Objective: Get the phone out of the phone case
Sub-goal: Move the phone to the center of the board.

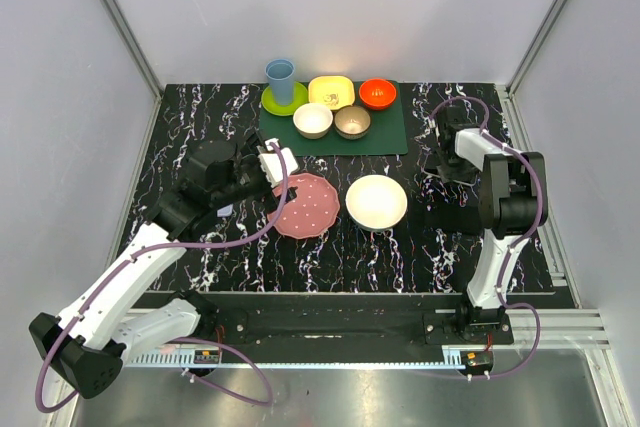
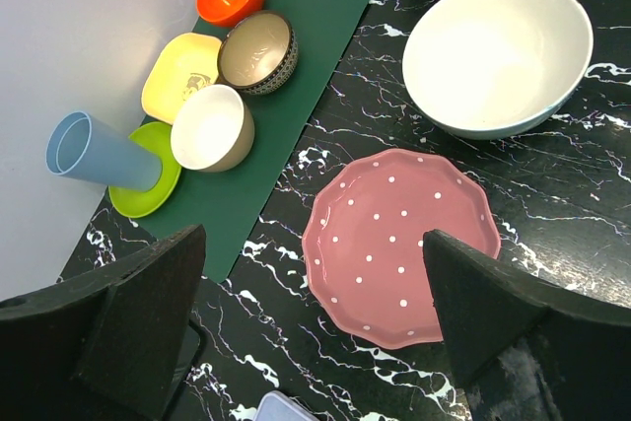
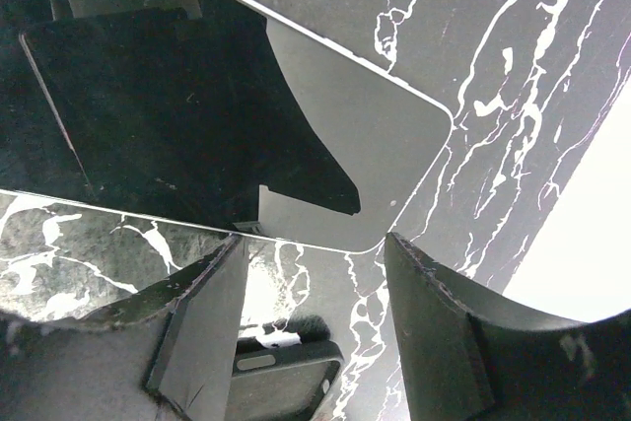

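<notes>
while near right gripper — phone, flat

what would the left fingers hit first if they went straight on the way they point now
Either the pink plate, seen between the open left fingers, or the table; depth is unclear, so I can't tell which they would touch first.

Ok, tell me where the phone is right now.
In the right wrist view the phone lies flat on the marbled table, just beyond the fingertips of the open right gripper, on the table's right side.
</notes>
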{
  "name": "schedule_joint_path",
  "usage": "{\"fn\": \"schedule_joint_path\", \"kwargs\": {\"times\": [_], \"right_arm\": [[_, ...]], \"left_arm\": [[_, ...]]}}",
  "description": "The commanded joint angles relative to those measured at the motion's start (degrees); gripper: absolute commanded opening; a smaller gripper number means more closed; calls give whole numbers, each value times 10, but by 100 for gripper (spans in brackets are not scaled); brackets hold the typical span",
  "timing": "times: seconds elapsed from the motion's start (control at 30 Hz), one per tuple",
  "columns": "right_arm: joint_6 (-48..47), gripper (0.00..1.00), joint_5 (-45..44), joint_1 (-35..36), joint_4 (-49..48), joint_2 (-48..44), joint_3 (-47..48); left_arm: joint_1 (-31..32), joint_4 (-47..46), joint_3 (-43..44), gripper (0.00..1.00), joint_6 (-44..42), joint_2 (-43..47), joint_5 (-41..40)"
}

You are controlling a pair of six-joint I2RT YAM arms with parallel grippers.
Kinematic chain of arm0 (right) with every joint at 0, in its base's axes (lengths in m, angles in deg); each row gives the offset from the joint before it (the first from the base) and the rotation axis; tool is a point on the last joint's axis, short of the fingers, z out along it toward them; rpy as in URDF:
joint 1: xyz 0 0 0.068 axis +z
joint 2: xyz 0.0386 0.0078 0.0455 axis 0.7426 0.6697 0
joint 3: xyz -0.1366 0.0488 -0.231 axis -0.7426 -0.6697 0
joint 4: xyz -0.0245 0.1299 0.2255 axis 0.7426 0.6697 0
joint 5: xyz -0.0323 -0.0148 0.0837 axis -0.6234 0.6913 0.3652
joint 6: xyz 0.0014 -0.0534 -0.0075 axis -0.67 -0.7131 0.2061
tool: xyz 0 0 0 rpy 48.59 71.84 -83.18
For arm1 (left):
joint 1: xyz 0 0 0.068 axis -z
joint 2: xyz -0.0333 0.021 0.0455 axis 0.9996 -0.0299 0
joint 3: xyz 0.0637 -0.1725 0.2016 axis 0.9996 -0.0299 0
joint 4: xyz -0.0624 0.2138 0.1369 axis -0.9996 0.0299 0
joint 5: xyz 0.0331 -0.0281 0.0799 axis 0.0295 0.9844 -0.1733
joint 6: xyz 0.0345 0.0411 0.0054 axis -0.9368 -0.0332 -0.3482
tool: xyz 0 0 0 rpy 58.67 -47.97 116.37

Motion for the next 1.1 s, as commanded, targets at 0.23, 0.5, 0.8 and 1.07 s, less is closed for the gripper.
{"fn": "schedule_joint_path", "kwargs": {"times": [0.23,0.5,0.8,1.07], "right_arm": [[-6,63,-39,-17,-21,58,45],[-7,63,-44,-17,-23,74,66],[-7,63,-40,-17,-24,88,90],[0,63,1,-14,-9,87,98]], "left_arm": [[-4,-27,8,99,11,14,10],[-5,-27,8,99,12,12,13],[-7,-28,8,99,15,13,14],[-8,-28,10,99,15,11,15]]}}
